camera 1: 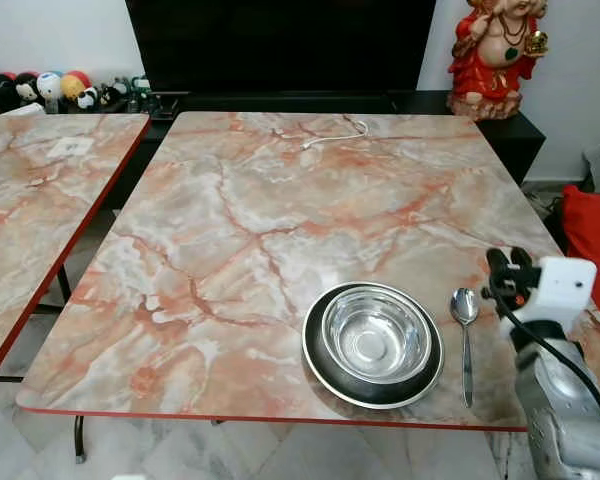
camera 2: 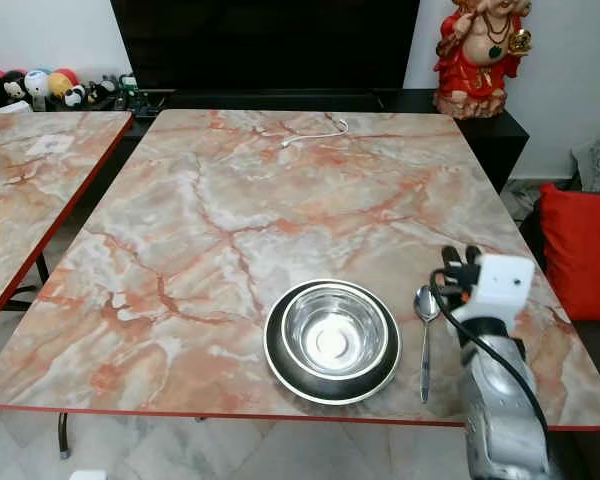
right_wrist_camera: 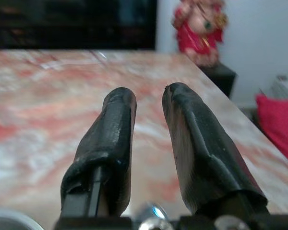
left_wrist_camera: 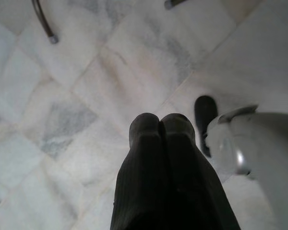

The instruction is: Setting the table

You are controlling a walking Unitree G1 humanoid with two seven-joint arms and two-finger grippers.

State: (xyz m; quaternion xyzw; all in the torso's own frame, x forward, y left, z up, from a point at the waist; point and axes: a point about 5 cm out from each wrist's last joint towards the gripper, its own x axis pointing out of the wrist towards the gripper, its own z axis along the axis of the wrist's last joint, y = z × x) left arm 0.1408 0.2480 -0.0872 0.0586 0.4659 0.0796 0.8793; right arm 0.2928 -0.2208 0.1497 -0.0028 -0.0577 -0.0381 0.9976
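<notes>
At the lower right of the frame the spoon lies beside the bowl: thin, slick steel, best pinched mid-handle. The right gripper hovers narrowly parted, empty; the left gripper hangs closed.

A shiny steel bowl sits upright and empty inside a dark round plate with a silver rim, near the front edge of the pink-veined marble table, toward its right side. Just to the right of the plate, not touching it, a steel spoon lies flat on the tabletop. Its bowl faces up and points away from the front edge, its handle running back toward that edge.
</notes>
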